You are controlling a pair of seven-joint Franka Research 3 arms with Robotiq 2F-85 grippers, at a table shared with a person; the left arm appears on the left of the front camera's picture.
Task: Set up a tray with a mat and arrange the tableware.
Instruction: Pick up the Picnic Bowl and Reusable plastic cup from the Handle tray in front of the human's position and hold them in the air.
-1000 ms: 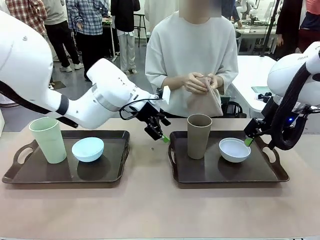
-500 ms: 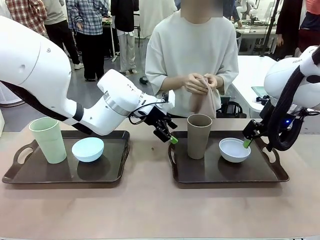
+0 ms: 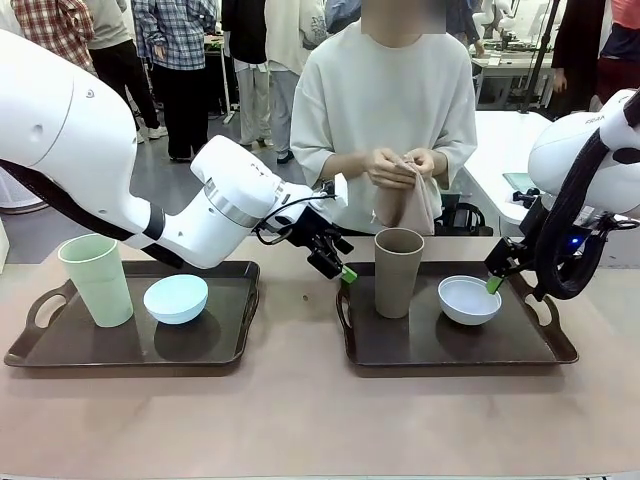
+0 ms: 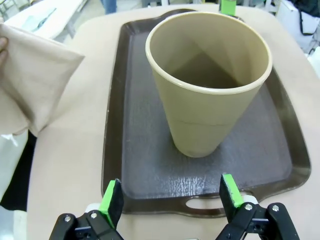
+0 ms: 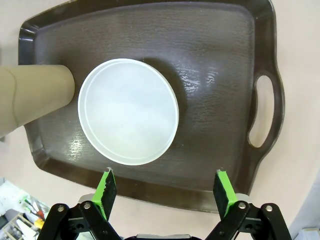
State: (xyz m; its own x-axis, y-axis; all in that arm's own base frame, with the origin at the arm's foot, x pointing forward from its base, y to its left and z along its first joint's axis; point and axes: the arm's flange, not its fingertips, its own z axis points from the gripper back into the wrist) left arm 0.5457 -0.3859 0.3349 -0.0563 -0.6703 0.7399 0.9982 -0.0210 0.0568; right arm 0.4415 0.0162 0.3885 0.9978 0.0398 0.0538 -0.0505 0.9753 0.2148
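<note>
Front view first. "Why do the person's hands (image 3: 398, 165) pinch that beige cloth (image 3: 408, 205) up by the chest?"

"I think it is the mat. No tray has one under its things, so it must go in."

"But the brown tumbler (image 3: 398, 272) and the white bowl (image 3: 469, 301) sit on the right tray (image 3: 450, 348)."

"Yes, they are in the way. That may be why the left gripper (image 3: 341, 270) is at that tray's left end, pointing at the tumbler. Its fingers are spread wide with nothing between them. From the left wrist view the tumbler stands upright, straight ahead of it."

"And the right gripper (image 3: 496, 283)?"

"It hangs just beside the bowl's rim, at the near side of the tray. Its fingers are spread too and hold nothing. I guess each one will lift its thing off to make room."

"And the left tray (image 3: 205, 352)?"

"The green tumbler (image 3: 97, 282) and the blue bowl (image 3: 176, 298) stand on it, side by side, well apart from both grippers."
</note>
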